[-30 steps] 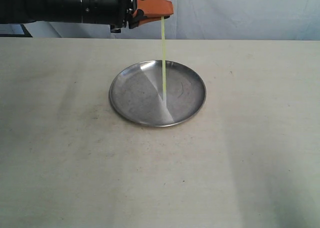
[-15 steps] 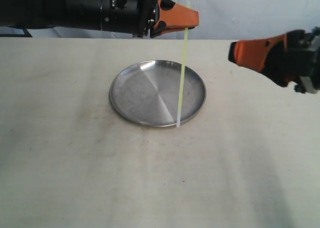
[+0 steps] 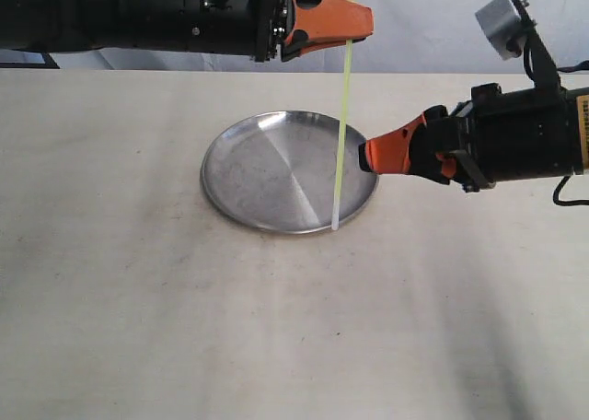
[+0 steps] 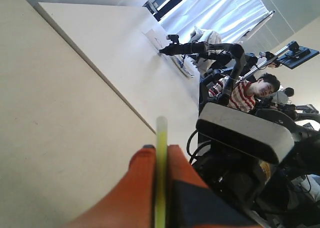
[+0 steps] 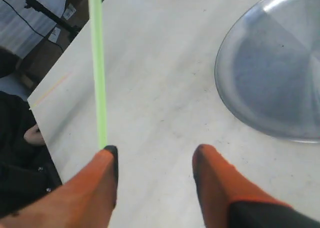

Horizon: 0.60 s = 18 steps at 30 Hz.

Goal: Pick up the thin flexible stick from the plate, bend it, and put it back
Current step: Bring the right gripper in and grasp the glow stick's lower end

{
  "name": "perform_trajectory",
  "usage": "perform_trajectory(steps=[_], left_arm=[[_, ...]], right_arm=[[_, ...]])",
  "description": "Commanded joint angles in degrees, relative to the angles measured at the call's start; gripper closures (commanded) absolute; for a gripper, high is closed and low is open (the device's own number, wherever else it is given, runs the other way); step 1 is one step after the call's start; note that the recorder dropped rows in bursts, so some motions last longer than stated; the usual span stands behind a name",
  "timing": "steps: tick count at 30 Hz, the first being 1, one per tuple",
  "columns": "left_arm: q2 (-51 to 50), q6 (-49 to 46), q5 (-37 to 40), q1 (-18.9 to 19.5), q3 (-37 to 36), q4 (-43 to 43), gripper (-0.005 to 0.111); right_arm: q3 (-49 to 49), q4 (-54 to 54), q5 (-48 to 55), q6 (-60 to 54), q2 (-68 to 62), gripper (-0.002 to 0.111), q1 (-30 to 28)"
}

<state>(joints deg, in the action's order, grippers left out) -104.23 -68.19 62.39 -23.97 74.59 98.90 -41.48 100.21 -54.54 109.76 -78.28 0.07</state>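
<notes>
The thin flexible stick, pale yellow-green and straight, hangs almost upright over the right side of the plate. My left gripper is shut on its top end, and the left wrist view shows the stick pinched between the orange fingers of the left gripper. My right gripper has come in from the right, just right of the stick's lower half at the plate's right rim. In the right wrist view the right gripper is open, with the stick beyond one fingertip and the plate off to the side.
The plate lies on a wide beige table. A white curtain hangs behind the table's far edge. The left wrist view looks past the table edge to other robot arms and a seated person.
The right arm has swung in from the right and lower, its fingers now close beside the stick. The left gripper and stick have shifted slightly right and up.
</notes>
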Motion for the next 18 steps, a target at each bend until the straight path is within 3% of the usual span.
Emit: perform_trajectory(steps=[1,10,18], left_arm=[[0.6,-1.2,0.9,-0.2,-0.4,1.0,0.107],[0.6,-1.2,1.5,-0.2,-0.4,1.0,0.107],[0.6,-1.2,3.3,-0.2,-0.4,1.0,0.107]], right_arm=[[-0.4,-1.9,-4.2,-3.6,-0.3,0.061,0.0],[-0.4,-5.8,-3.1,-7.9,-0.3,0.061,6.3],[-0.4,-7.7,9.2,-7.9,-0.3,0.061,13.3]])
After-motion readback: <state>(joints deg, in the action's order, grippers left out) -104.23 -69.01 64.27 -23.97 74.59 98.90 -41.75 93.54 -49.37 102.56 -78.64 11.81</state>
